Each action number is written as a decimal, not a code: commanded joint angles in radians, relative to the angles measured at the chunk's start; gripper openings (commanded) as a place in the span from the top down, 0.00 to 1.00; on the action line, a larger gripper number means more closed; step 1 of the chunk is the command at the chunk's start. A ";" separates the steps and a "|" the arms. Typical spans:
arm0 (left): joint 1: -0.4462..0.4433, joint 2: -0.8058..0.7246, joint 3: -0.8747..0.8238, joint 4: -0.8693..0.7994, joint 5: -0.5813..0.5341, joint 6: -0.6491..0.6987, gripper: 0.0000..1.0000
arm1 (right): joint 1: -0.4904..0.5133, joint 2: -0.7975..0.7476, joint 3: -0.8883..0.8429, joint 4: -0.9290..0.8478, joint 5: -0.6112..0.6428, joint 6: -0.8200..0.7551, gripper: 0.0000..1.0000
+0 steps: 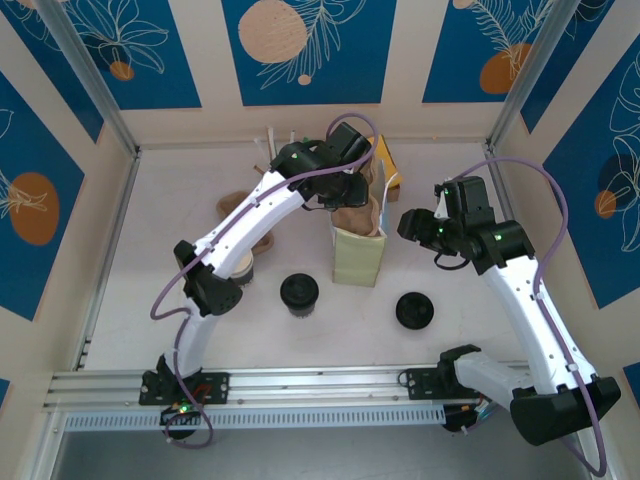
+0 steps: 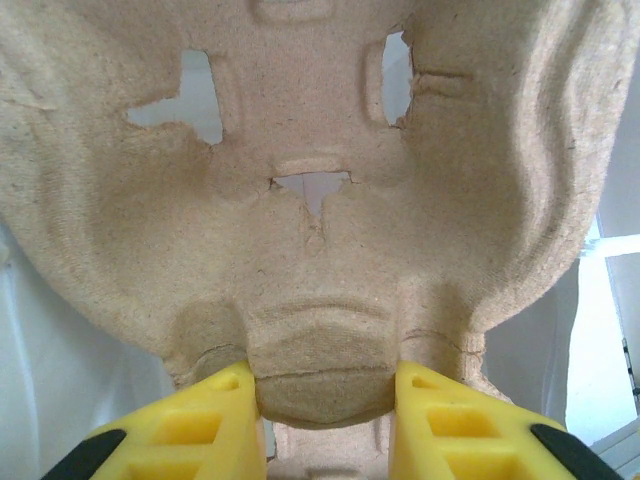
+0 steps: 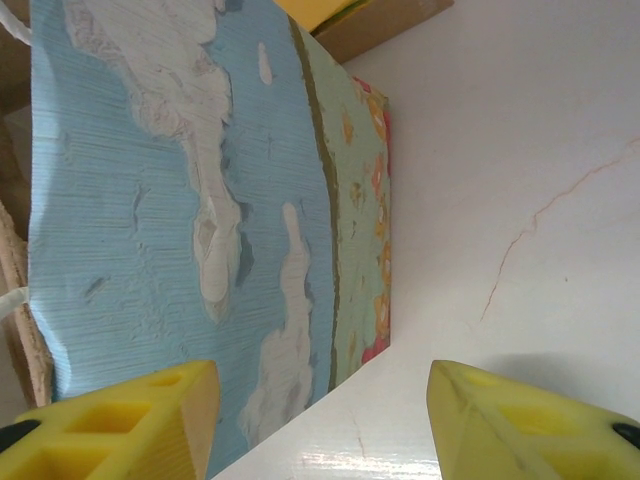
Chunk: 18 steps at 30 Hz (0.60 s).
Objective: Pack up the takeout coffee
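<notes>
Packing barely begun
Left claw (image 2: pixel 330 398) clamped on brown moulded-pulp cup carrier (image 2: pixel 320 250) at mouth of tall pale-yellow paper bag (image 1: pixel 358 258); right claw (image 3: pixel 322 400) apart beside it; black-lidded dark paper coffee cup (image 1: pixel 299 294) stands outside on tabletop (image 1: pixel 200 180)

Cup tray (image 2: pixel 320 200) up close: tan all over, speckled fibre. The left tool (image 2: pixel 322 388) was yellow with black behind, and the right tool (image 3: pixel 320 385) was the same yellow. The bag (image 3: pixel 180 200) showed a light blue face with white blotches, an olive stripe, then a pale green side dotted with orange and pink flowers. The bench (image 3: pixel 520 200) was white, faintly veined. The coffee cup (image 1: pixel 299 293) wore a black lid, and the second lid (image 1: pixel 415 310) was black too. The walls (image 1: pixel 120 40) were deep blue with white leaf outlines and orange discs. The left arm (image 1: pixel 255 210) was white.
</notes>
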 commanded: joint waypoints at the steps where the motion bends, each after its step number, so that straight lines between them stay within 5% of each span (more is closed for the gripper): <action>1: 0.009 -0.040 0.024 -0.048 -0.026 0.016 0.71 | -0.004 -0.014 -0.007 0.005 -0.014 0.009 0.43; 9: 0.009 -0.066 0.025 -0.044 -0.023 0.007 0.71 | -0.004 -0.012 -0.004 0.012 -0.034 0.009 0.43; 18: 0.008 -0.052 0.022 -0.067 -0.018 0.011 0.72 | 0.035 -0.050 0.069 0.121 -0.198 -0.042 0.42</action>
